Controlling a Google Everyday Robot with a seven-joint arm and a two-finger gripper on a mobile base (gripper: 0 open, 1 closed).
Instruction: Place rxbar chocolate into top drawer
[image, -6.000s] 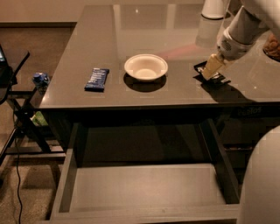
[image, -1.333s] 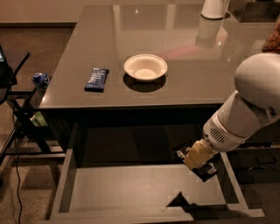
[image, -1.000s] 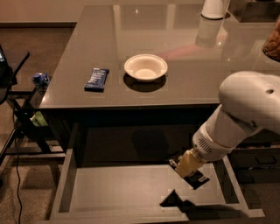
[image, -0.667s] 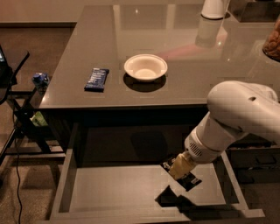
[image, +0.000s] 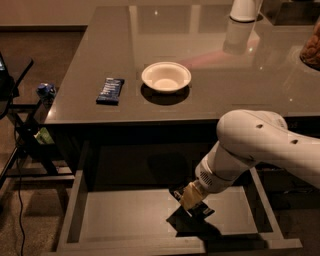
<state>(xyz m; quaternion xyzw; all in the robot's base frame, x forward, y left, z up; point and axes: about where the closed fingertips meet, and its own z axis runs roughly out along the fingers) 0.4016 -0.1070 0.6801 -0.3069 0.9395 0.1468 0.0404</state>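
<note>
Grey top drawer (image: 125, 212) stands open below the table's near edge. The gripper (image: 191, 199) hangs low over its right half, fingers closed on the black rxbar chocolate (image: 201, 211), held just above the drawer floor. On the table (image: 125, 45) beyond sit a white bowl (image: 166, 76) and, to its left, a dark blue bar (image: 110, 90).
</note>
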